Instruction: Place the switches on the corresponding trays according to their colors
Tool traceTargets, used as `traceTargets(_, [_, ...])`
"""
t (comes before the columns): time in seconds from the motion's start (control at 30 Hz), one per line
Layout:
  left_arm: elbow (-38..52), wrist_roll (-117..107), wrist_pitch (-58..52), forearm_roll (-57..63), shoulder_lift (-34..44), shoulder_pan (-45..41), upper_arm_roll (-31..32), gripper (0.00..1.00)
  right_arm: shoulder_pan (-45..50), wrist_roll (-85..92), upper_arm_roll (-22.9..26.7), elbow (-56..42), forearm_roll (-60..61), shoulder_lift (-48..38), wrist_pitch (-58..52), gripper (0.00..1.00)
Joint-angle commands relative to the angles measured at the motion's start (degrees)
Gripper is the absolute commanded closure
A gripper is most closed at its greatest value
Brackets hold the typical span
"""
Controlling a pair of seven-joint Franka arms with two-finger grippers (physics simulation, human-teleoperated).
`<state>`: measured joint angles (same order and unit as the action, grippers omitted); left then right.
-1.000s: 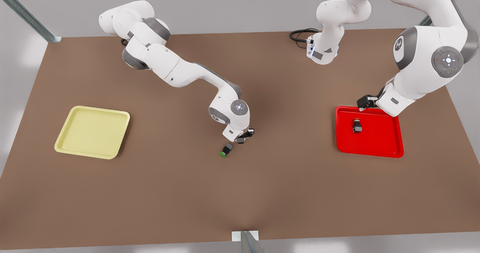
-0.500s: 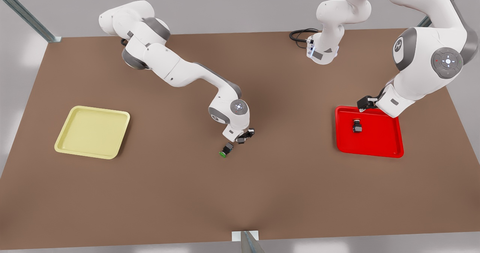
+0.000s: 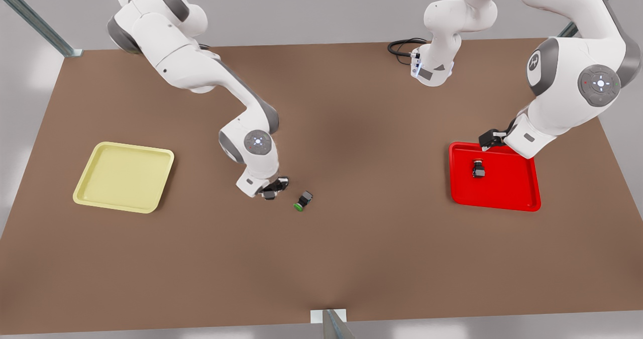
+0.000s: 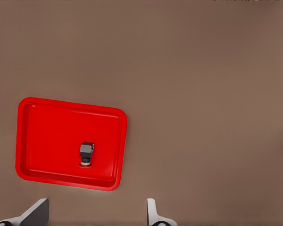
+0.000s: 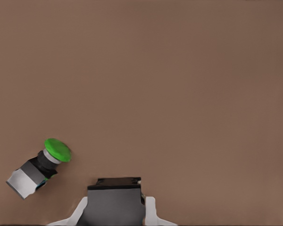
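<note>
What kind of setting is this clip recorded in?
Most likely a simulated lab tabletop, not a real room: a bare brown table with metal frame struts, two white arms, a pale yellow tray, a red tray and small push-button switches.

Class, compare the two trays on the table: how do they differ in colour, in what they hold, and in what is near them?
The yellow tray is pale yellow; the red tray is bright red. The yellow tray holds nothing, while the red tray holds a switch with a dark body. The left end effector, open, hangs over the red tray's far rim; no end effector is at the yellow tray. Both are shallow, rectangular, round-cornered and rimmed.
</note>
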<state>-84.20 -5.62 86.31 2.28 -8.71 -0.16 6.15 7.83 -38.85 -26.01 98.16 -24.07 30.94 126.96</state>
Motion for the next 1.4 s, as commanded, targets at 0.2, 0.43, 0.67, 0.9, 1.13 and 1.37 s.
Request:
traceTargets(0.2, [0.0,0.0,0.0,0.0,-0.1,0.0,0.0,0.0,-9.2,20.4,4.7,14.6,11.0,-10.1,5.3,0.52])
traceTargets(0.43, [0.0,-0.1,-0.2,-0.1,-0.1,0.0,0.1,0.0,-10.3,31.9,18.5,28.2,15.6,-17.3,12.3,0.52])
traceTargets(0.67, [0.0,-0.4,-0.4,-0.1,-0.1,0.0,0.3,0.0,-14.1,65.0,35.0,34.1,26.2,-16.3,18.9,0.52])
traceTargets(0.9, [0.0,-0.2,-0.1,-0.1,-0.1,0.0,0.3,0.0,-16.3,68.0,36.2,34.8,26.4,-14.4,19.5,0.0])
traceTargets(1.13, [2.1,-0.7,-0.7,2.5,-1.1,0.0,1.3,0.0,-12.2,54.6,32.2,10.2,25.4,-17.1,-9.0,0.0])
traceTargets(1.37, [3.5,-0.7,-0.8,2.4,-2.1,0.0,1.3,0.0,-10.4,23.0,14.9,-17.0,22.2,-16.9,-39.2,0.0])
